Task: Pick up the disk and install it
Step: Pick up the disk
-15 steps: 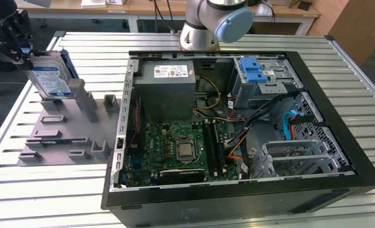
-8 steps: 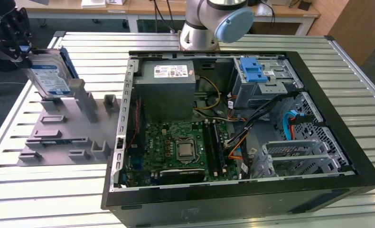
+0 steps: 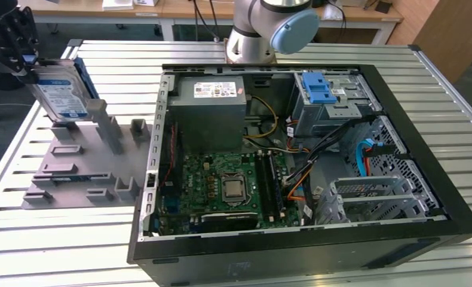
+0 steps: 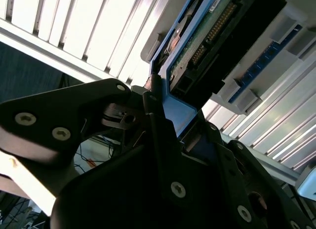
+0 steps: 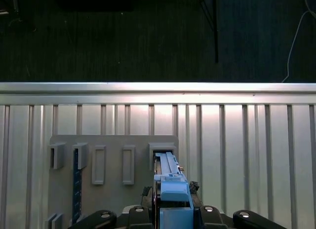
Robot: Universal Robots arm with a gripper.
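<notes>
Slatted counter (image 3: 52, 251) carries an open computer case (image 3: 300, 245). Inside it: power supply (image 3: 212, 113), motherboard (image 3: 212, 185), drive cage (image 3: 340, 104) with blue latch (image 3: 319, 88). Grey slotted holder (image 3: 76, 179) sits just beside the case, on the exterior view's left. Disk (image 3: 61, 95) stands upright at a corner slot of the holder; seated or lifted, can't tell. Gripper (image 3: 28, 60) is clamped on the disk's top edge.
</notes>
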